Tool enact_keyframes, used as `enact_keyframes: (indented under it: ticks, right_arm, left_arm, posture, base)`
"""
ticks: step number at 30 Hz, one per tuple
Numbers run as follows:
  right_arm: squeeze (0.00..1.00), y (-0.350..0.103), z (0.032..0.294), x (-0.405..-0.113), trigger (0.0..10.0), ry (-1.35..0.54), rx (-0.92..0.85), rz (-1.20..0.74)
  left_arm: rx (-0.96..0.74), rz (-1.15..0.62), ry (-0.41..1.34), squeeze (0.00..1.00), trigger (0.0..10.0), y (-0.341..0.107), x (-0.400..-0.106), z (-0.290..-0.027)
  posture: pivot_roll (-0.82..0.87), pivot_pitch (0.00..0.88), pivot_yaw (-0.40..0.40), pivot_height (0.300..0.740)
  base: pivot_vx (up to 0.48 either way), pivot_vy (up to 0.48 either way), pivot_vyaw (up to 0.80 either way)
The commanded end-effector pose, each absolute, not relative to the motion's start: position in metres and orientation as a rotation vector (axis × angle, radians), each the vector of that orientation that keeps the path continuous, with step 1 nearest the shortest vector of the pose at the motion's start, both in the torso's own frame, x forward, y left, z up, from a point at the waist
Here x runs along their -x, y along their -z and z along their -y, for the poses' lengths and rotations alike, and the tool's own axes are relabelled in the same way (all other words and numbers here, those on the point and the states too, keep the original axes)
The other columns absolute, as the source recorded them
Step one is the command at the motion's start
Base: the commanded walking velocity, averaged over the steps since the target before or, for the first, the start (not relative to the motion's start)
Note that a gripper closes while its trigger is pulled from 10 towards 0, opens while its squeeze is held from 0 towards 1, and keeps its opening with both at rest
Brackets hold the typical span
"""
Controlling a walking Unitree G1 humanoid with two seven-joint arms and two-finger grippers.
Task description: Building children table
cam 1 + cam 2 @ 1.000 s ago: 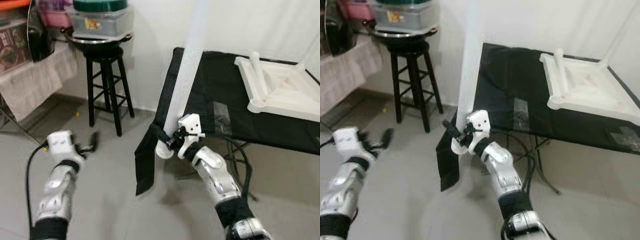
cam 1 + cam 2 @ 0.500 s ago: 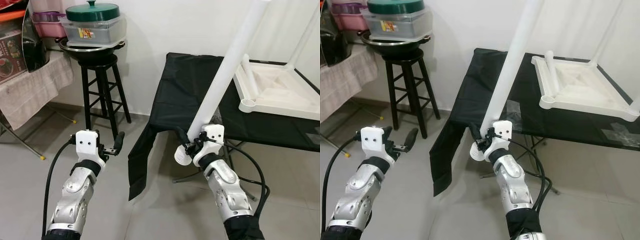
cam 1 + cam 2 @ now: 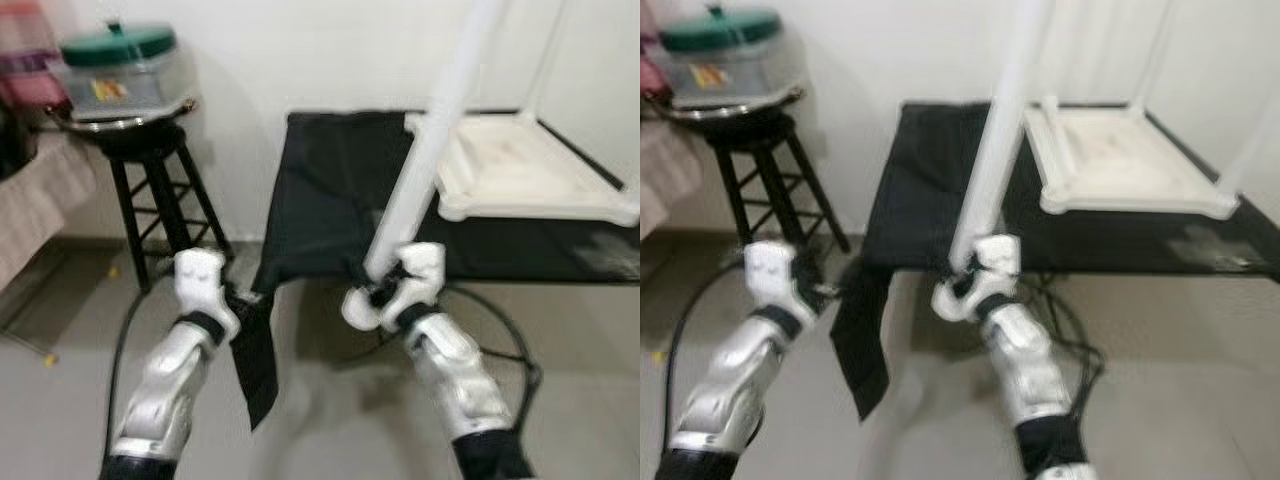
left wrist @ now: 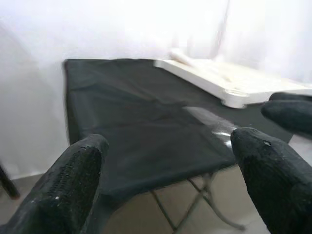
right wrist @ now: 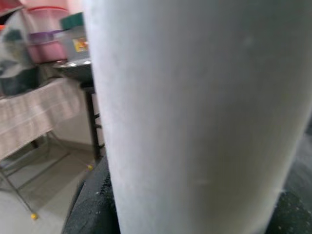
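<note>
A long white table leg (image 3: 440, 130) rises steeply from my right gripper (image 3: 377, 292), which is shut on its lower end just in front of the black table's near edge. The leg's white tube (image 5: 195, 107) stands close before the right wrist camera. The white children's tabletop (image 3: 520, 170) lies upside down on the black-covered table (image 3: 330, 200), with thin white legs standing up at its right-hand corners. My left gripper (image 4: 165, 165) is open, its black fingertips (image 4: 73, 175) wide apart and pointing at the black table from its left front.
A black stool (image 3: 150, 200) at the left carries a metal tray and a clear box with a green lid (image 3: 115, 65). A black cloth flap (image 3: 255, 350) hangs off the table's near left corner. Grey tiled floor lies in front.
The camera has swung; the whole scene has shifted left and blurred. My right gripper still holds the leg, nearer the table edge. My left arm has come closer to the table's corner.
</note>
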State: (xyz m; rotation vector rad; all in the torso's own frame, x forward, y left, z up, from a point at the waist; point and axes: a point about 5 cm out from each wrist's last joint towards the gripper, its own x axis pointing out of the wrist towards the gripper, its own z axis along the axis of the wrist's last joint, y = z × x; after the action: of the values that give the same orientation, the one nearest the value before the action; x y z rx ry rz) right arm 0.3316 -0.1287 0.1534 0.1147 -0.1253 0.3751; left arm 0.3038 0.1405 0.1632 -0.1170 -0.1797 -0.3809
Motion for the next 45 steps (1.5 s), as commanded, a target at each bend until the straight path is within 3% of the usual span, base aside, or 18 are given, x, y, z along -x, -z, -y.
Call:
enact_keyframes:
  ticks: [1,14,28,38,45]
  right_arm:
    - [0.00,-0.157,0.115,-0.331,10.0,-0.420,-0.132,0.135]
    - [0.00,-0.160,0.113,-0.328,10.0,-0.437,-0.122,0.148]
    - [0.00,-0.175,0.100,-0.321,10.0,-0.580,-0.093,0.220]
    - [0.00,-0.185,0.095,-0.315,10.0,-0.654,-0.085,0.245]
    - [0.00,-0.185,0.093,-0.311,10.0,-0.688,-0.078,0.227]
  left_arm:
    - [0.101,0.160,0.349,0.00,10.0,-0.161,-0.303,-0.151]
    - [0.108,0.166,0.364,0.00,10.0,-0.166,-0.301,-0.151]
    - [0.119,0.119,0.306,0.00,10.0,-0.163,-0.303,-0.156]
    - [0.171,0.097,0.286,0.00,10.0,-0.161,-0.295,-0.159]
    - [0.170,0.059,0.317,0.00,10.0,-0.156,-0.286,-0.157]
  posture:
    - [-0.09,0.000,-0.003,0.740]
    - [-0.09,0.000,-0.009,0.740]
    - [-0.07,0.000,-0.021,0.740]
    - [-0.06,0.000,-0.026,0.740]
    - [-0.06,0.000,-0.030,0.740]
  base:
    - [0.435,0.000,-0.80]
    - [0.438,0.000,0.00]
    - [0.392,0.000,0.00]
    - [0.000,0.000,0.00]
    - [0.000,-0.472,0.00]
